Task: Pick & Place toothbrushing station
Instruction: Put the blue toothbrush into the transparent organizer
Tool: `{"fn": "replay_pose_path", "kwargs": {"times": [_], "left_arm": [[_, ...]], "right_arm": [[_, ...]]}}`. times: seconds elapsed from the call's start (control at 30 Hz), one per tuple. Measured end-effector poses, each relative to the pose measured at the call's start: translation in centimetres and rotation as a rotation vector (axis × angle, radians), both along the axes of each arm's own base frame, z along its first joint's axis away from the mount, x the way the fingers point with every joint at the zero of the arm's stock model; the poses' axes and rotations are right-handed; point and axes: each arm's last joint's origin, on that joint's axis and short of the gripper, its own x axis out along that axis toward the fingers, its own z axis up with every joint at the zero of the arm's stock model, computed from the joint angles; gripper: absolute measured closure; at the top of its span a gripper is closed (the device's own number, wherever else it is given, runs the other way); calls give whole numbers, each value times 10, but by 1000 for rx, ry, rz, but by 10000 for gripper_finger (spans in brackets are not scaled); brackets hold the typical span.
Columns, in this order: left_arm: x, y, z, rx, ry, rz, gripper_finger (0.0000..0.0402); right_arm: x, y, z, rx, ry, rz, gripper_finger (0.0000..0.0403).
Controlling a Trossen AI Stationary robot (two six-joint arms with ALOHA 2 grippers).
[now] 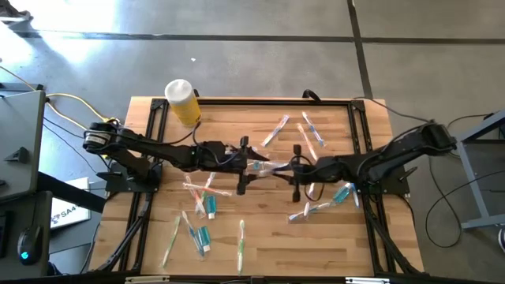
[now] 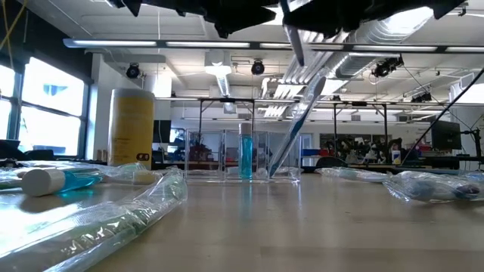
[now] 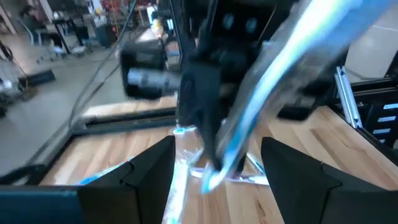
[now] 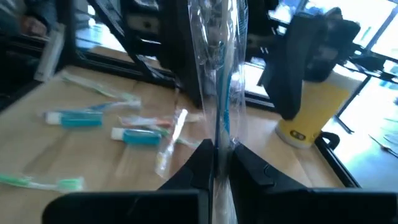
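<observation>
The right gripper [image 4: 216, 163] is pinched tight on a blue-handled toothbrush in clear wrap [image 4: 219, 93], which stands nearly upright out of its fingers; in the low view another toothbrush [image 2: 296, 125] slants down with its lower end in the clear plastic container [image 2: 246, 155]. The left gripper [image 3: 217, 163] has its fingers partly open on either side of the held toothbrush. From above, both grippers meet at the held toothbrush, the left gripper [image 1: 245, 165] on one side of it and the right gripper [image 1: 295, 169] on the other.

Inside the container a teal tube [image 2: 246, 151] stands upright. Around the container, wrapped toothbrushes [image 1: 275, 131] and short teal tubes with white caps [image 1: 211, 204] lie scattered on the wooden table [image 1: 268, 252]. A yellow bottle with a white cap [image 1: 183, 102] lies well apart from the container, at the table's far edge on the left arm's side. Crumpled clear wrapping [image 2: 113, 208] lies close to the low camera, in front of the container.
</observation>
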Motion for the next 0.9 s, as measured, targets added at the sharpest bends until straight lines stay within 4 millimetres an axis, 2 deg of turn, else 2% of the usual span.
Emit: {"fn": "replay_pose_path", "kwargs": {"times": [0.27, 0.57, 0.7, 0.87, 0.9], "left_arm": [[0, -4, 2, 17, -23, -125, 172], [0, -1, 5, 24, -46, -31, 183], [0, 0, 4, 25, -43, -17, 240], [0, -1, 2, 25, -20, -28, 369], [0, -1, 1, 23, -14, -39, 382]], "right_arm": [[7, -6, -8, 5, 15, -19, 381], [7, -4, -9, 19, 22, 22, 382], [7, -4, -9, 24, 26, 32, 381], [6, -2, -11, 30, 46, 32, 351], [6, -2, -12, 40, 56, 26, 339]]}}
